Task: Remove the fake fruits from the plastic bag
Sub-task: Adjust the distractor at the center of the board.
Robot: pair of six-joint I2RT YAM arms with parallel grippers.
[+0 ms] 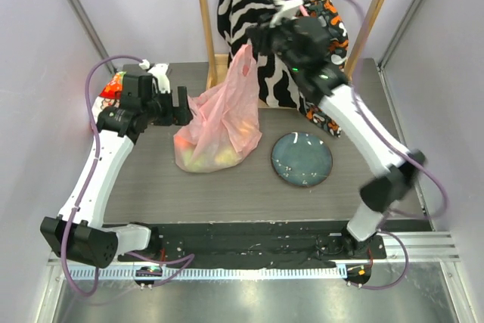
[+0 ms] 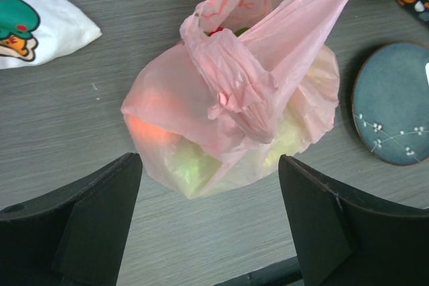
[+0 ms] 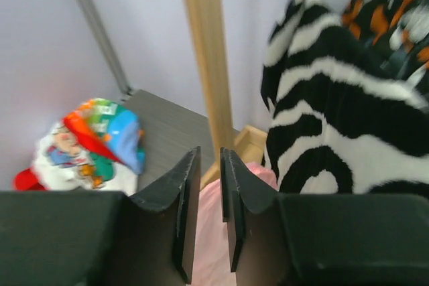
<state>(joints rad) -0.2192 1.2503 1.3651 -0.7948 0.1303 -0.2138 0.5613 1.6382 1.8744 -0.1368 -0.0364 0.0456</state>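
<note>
Plastic bag [image 1: 219,130] sits mid-bench [image 1: 151,187], still loaded: the fake fruits [image 1: 204,158] show through the film as an orange-red glow on the bag's left and yellow-green lumps at its near bottom. None are out on the bench. Your right gripper [image 1: 253,39] is up above the bag's rear. The jaws are almost together, not holding the one handle just beyond their tips, and the film is stretched taut from the bag body up to it. In the right wrist view the gripper [image 3: 210,155] shows only a thin slit, with pink plastic [image 3: 260,177] just under it. Your left gripper [image 1: 178,108] is just left of the bag, well above the bench, jaws spread wide and holding nothing. From the left wrist its two fingers [image 2: 94,219] frame the bag [image 2: 228,118], and I can't tell if they touch it. The second handle is knotted or bunched on top of the bag. Blue plate [image 1: 302,159] lies right of the bag, close but apart. Cartoon-printed bag [image 1: 112,87] is well left of the bag. Zebra-print fabric [image 1: 242,5] hangs behind the bag, beside a wooden post [image 1: 203,20].
</note>
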